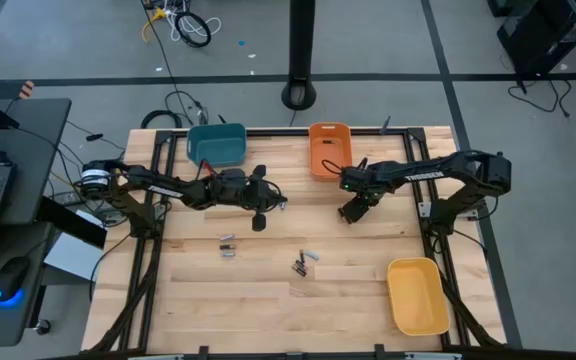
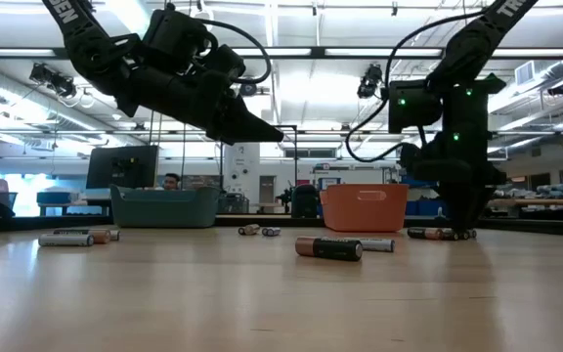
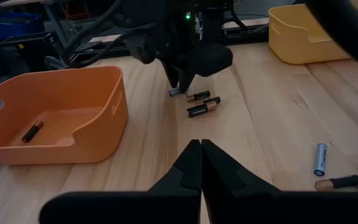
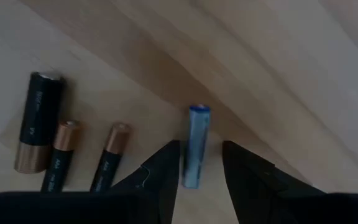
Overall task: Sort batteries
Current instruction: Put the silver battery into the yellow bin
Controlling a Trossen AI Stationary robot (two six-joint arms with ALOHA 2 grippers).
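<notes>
The right gripper is set low, just beside the orange bin, jaws parted either side of a blue battery, nothing gripped yet. It's judged light, rigid, smooth, apt to roll; best pinched mid-barrel. Three black/copper batteries lie alongside. No label legible. The left gripper is held shut, empty, nr same bin.

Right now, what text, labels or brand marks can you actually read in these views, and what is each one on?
"TROSSEN": white lettering on the right arm, high view.
Print on the black-and-copper batteries beside the right gripper: too blurred to read.
Blue battery between its open fingers: no legible marking.
Orange bin: no text.
</notes>
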